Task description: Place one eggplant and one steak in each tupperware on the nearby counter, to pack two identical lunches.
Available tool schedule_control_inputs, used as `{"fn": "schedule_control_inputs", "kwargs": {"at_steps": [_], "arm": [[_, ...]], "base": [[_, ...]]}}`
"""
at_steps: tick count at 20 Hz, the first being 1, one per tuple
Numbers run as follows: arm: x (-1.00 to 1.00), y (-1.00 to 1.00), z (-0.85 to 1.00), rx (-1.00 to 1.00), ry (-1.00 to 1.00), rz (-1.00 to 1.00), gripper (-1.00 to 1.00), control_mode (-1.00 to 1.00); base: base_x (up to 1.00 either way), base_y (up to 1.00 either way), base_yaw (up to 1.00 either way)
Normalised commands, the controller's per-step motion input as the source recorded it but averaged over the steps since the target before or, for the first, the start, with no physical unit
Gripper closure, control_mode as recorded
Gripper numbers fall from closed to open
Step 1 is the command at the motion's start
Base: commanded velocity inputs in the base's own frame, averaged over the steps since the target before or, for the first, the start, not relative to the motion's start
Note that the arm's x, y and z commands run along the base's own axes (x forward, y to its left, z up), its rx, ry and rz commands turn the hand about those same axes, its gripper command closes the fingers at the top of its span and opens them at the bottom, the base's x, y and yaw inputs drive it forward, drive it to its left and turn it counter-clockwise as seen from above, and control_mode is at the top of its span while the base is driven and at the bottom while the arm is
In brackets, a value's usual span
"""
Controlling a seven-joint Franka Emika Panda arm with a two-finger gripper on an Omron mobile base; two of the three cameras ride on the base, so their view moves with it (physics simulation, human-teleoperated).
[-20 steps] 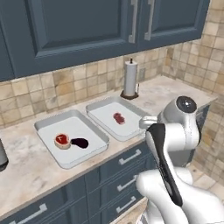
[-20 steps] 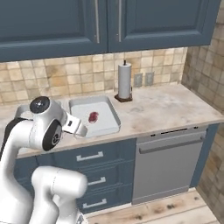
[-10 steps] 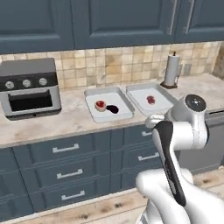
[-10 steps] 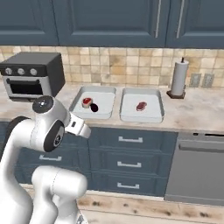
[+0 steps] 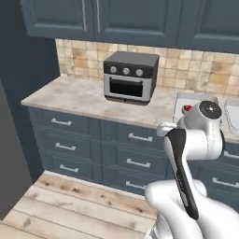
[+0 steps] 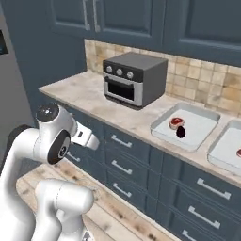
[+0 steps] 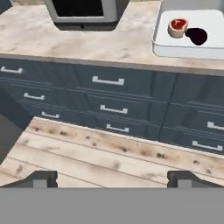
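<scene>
Gripper (image 7: 112,179) spread wide, nothing between the fingers, hanging over the wooden floor (image 7: 87,153) in front of the dark blue drawers (image 7: 109,107). One tupperware (image 6: 186,126) sits on the counter (image 6: 84,94) right of the toaster oven (image 6: 134,77), holding a steak (image 6: 176,123) with an eggplant (image 6: 181,132) touching it (second tupperware (image 6: 228,146) just beside, steak (image 6: 240,152) at frame edge).

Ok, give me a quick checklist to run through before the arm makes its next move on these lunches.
1. Fingers apart, nothing held: ok.
2. Near tupperware holds one steak and one eggplant: ok.
3. Second tupperware holds a steak: ok.
4. Second tupperware holds an eggplant: not ok, the earlier pictures show only the steak in it.
5. Spare eggplant in sight to fetch: not ok.
6. Counter near the toaster oven free of obstacles: ok.
</scene>
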Motion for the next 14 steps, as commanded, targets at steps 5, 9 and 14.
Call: {"fn": "schedule_control_inputs", "kwargs": {"at_steps": [5,9,14], "arm": [[0.0,0.0,0.0,0.0,0.0,0.0,-1.0,1.0],[0.0,0.0,0.0,0.0,0.0,0.0,-1.0,1.0],[0.0,0.0,0.0,0.0,0.0,0.0,-1.0,1.0]], "base": [[-0.05,0.3,0.92],[0.0,0.29,0.95],[0.0,0.36,0.94]]}}
